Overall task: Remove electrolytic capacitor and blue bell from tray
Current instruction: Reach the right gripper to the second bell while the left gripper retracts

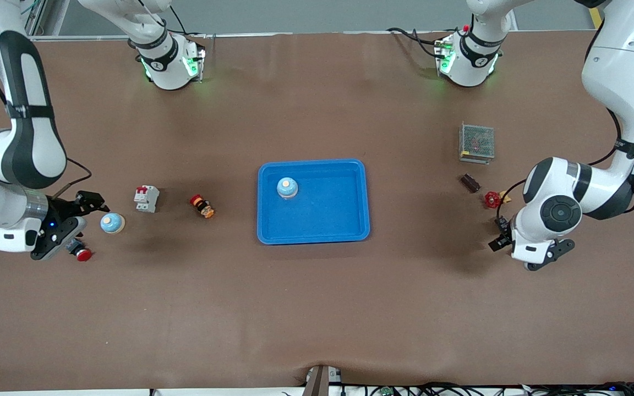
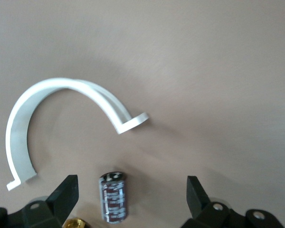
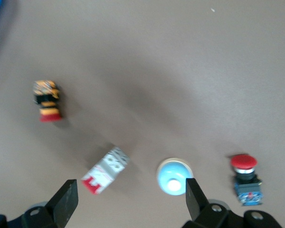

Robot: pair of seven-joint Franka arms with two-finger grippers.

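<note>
You see a blue plastic tray in the middle of the brown table, with one round pale-blue bell standing in its corner toward the right arm's end. A second bell, the same dome shape with a pale button on top, stands on the table at the right arm's end, just beside the right gripper, whose fingers are spread and hold nothing. Around it you find a white breaker switch with a red tab, a small orange and black part lying on its side, and a red push button partly under the wrist.

At the left arm's end, the left gripper hangs low with its fingers spread wide; in its wrist view the capacitor, a dark glossy cylinder with pale printing, lies on the table between them, untouched. Near it lies a curved white plastic strip. A metal mesh box, a small dark block and a red knob sit close by.
</note>
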